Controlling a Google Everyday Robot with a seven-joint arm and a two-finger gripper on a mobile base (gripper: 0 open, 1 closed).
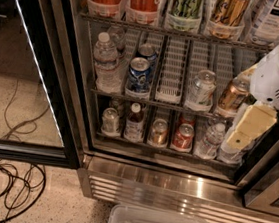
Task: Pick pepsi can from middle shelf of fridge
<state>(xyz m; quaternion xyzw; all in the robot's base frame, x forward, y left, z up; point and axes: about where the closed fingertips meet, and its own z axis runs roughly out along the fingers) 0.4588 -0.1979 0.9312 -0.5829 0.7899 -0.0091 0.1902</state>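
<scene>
One high, close view angled down into the open fridge (181, 189), gripper (248, 130) at right edge

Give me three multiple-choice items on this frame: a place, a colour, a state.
1. On the middle shelf, the pepsi can stands: A far-right lane; B just right of the water bottle; C leftmost lane.
2. Its body is: A blue; B red; C green.
3. With the hand at the fridge's right edge, the pepsi can is: A upright on the shelf; B tipped over; C gripped.
Key: 1 B, the bottle is its left neighbour. 2 A, blue side under a silver top. 3 A, top faces up and the hand is apart from it.
</scene>
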